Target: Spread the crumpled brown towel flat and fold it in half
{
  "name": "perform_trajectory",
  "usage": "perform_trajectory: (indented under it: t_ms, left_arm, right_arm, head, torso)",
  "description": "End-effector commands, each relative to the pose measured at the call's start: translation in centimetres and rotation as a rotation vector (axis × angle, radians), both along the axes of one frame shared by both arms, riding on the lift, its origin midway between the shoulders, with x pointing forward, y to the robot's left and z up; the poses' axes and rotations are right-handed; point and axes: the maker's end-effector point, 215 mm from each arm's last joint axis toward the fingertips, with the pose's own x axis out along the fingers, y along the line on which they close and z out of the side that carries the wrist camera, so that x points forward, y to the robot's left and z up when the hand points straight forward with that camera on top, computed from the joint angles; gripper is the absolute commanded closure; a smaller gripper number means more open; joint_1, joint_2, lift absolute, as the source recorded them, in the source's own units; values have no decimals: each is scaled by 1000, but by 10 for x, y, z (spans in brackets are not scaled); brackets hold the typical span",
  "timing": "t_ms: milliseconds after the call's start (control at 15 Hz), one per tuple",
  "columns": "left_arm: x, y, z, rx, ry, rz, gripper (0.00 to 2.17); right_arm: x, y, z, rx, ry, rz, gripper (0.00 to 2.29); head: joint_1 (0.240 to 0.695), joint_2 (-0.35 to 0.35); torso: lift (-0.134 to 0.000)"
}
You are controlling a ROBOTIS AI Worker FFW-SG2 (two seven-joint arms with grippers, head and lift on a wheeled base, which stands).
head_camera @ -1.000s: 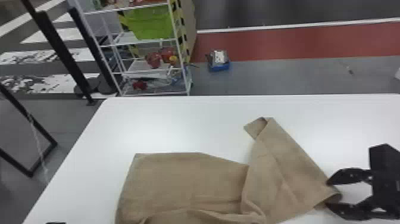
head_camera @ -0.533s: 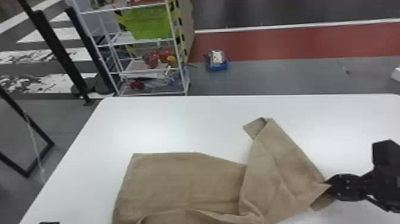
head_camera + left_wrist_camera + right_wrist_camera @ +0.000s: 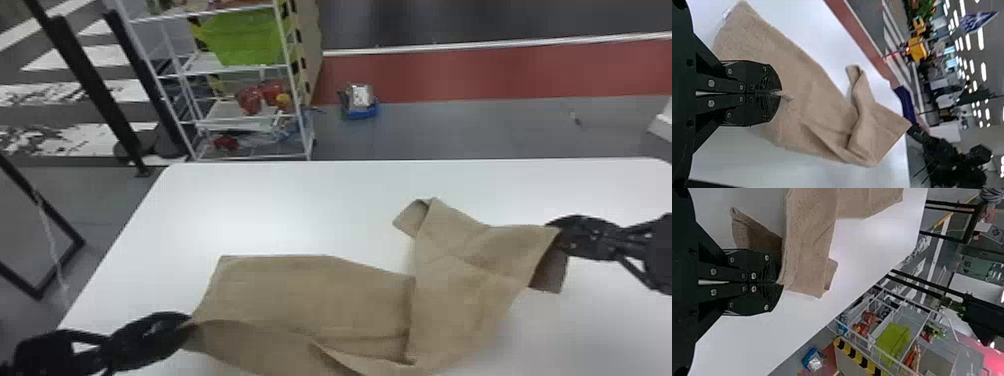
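The brown towel (image 3: 320, 295) lies partly folded over itself on the white table, with a small flap turned at its far corner. At its left edge my left gripper (image 3: 187, 325) holds a corner; in the left wrist view the left gripper (image 3: 779, 93) is closed on a pinch of cloth. On the other side, my right gripper (image 3: 560, 235) grips the towel's right corner, lifted so that a darker underside hangs below. The right wrist view has the right gripper (image 3: 777, 282) shut on the edge of the towel (image 3: 809, 239).
The white table (image 3: 280, 200) has bare surface beyond the towel and at its left. Past the far edge stand a wire shelf (image 3: 295, 100) with a green bin (image 3: 240, 37) and a small blue item (image 3: 360, 107) on the floor.
The right gripper shut on the towel's right corner and raised it away from me. My left gripper has come in from the lower left and now holds the left edge.
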Motion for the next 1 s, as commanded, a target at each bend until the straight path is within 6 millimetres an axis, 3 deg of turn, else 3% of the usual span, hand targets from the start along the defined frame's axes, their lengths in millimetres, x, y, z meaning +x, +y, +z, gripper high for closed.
perform_trajectory:
  t_ms: [0,400,600,667,800,933]
  left_arm:
    - [29,4,42,-73,-46,103,1737]
    - [143,43,129,-297,-89,407,1737]
    - [201,49,162,-271,-149,439,1733]
    - [218,47,165,-269,-152,442,1733]
    - [255,41,158,-270,-136,470,1733]
    - [293,19,143,-254,-95,462,1733]
  right_arm:
    - [23,-6,42,33,-90,-64,1679]
    - [88,-63,130,111,-269,-310,1676]
    - [116,-98,152,118,-300,-417,1676]
    - [122,-105,156,108,-299,-425,1676]
    - [142,-125,157,83,-291,-458,1676]
    - [166,-147,160,68,-282,-497,1676]
  head:
    - [695,171]
    - [695,132]
    - [617,108]
    - [564,89]
    - [525,69]
    - [494,41]
  torso:
    - [-123]
    - [-123]
    - [-123]
    - [-123]
    - [-123]
    - [-123]
